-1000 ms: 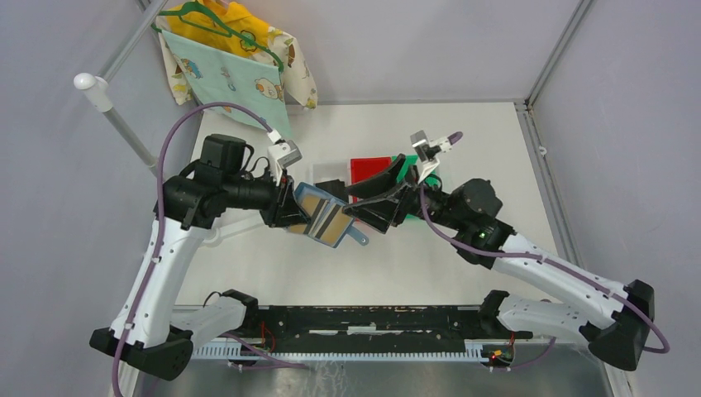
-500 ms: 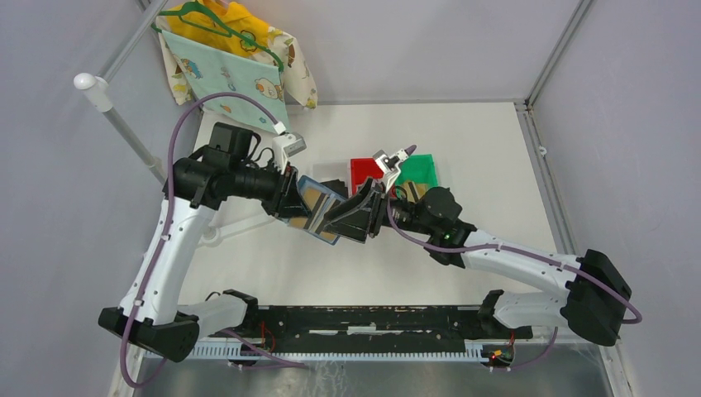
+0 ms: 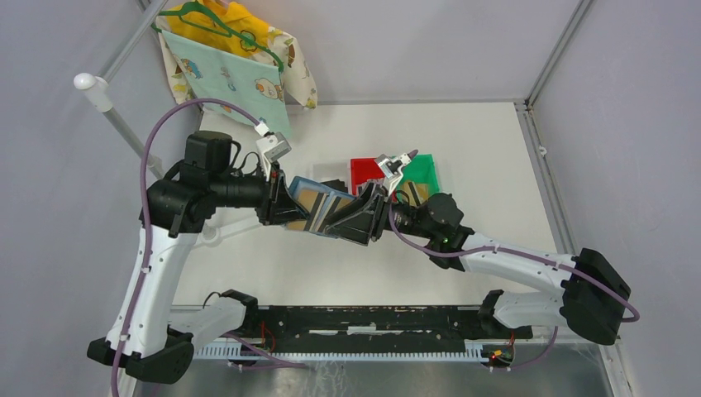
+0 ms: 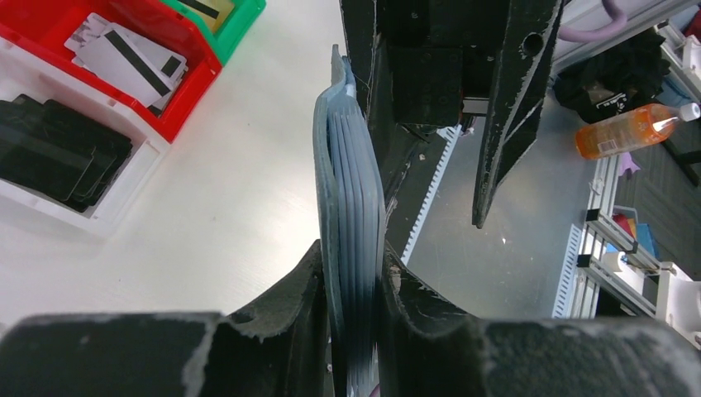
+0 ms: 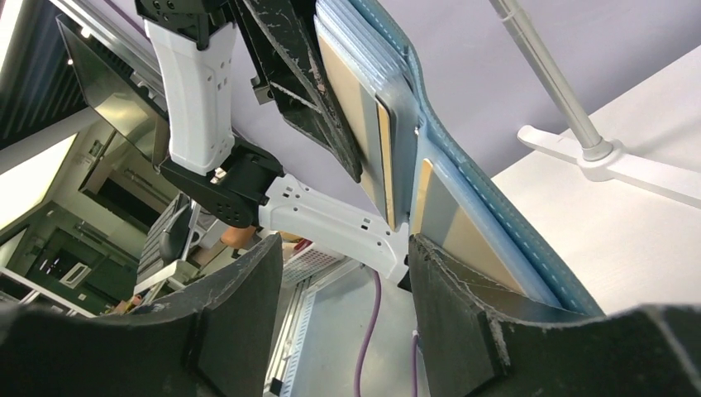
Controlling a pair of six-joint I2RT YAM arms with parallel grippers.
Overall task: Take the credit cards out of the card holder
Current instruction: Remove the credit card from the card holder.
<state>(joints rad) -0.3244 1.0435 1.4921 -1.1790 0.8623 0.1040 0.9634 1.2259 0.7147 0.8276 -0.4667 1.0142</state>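
My left gripper (image 3: 285, 205) is shut on the slate-blue card holder (image 3: 318, 207) and holds it open above the table. In the left wrist view the card holder (image 4: 347, 165) stands edge-on between my fingers (image 4: 285, 298). My right gripper (image 3: 357, 217) is open right against the holder's tan pockets. In the right wrist view the holder (image 5: 471, 223) runs from the top centre down to the lower right. A gold-tan card edge (image 5: 385, 157) shows in a pocket beside a grey panel. My right gripper (image 5: 343, 273) holds nothing, and one finger (image 5: 463, 314) lies against the holder's inner face.
A white bin (image 4: 124, 186) with black cards (image 4: 58, 157), a red bin (image 3: 369, 171) with striped white-grey cards (image 4: 124, 58) and a green bin (image 3: 423, 169) stand behind the grippers. Patterned cloths (image 3: 231, 62) hang on a stand (image 3: 107, 107) at the back left.
My right gripper has moved left up to the open holder and now hides its strap tab. My left arm has raised the holder slightly.
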